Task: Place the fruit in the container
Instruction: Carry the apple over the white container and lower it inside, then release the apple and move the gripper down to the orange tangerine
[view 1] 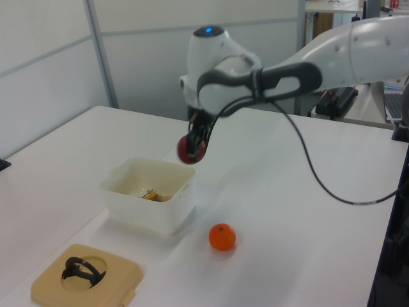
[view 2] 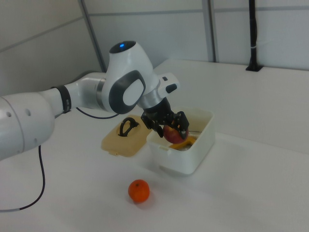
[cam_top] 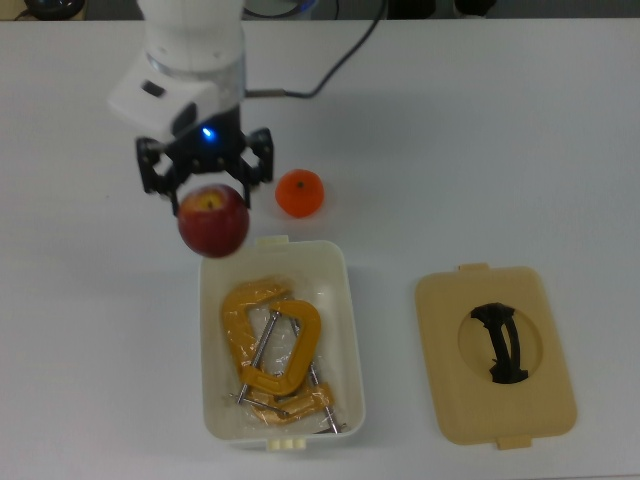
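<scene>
Gripper (cam_top: 207, 185): it held the red apple (cam_top: 213, 220) in the air, at the container's short end.
Container (cam_top: 345, 330): white, with yellow clamps (cam_top: 270, 345) inside.
Orange (cam_top: 300, 193): on the table, beside the container.

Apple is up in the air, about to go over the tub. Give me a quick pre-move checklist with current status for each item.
1. Grip: the gripper is shut on the red apple, which is lifted clear of the table: ok.
2. Apple over the white tub: in the top view it sits at the tub's far left corner, not above the inside: not ok.
3. Tub open: the tan lid lies apart on the table: ok.
4. Room inside: yellow C-clamps fill much of the bottom; fit: cannot tell.
5. Orange out of the path, resting on the table beside the tub: ok.
</scene>
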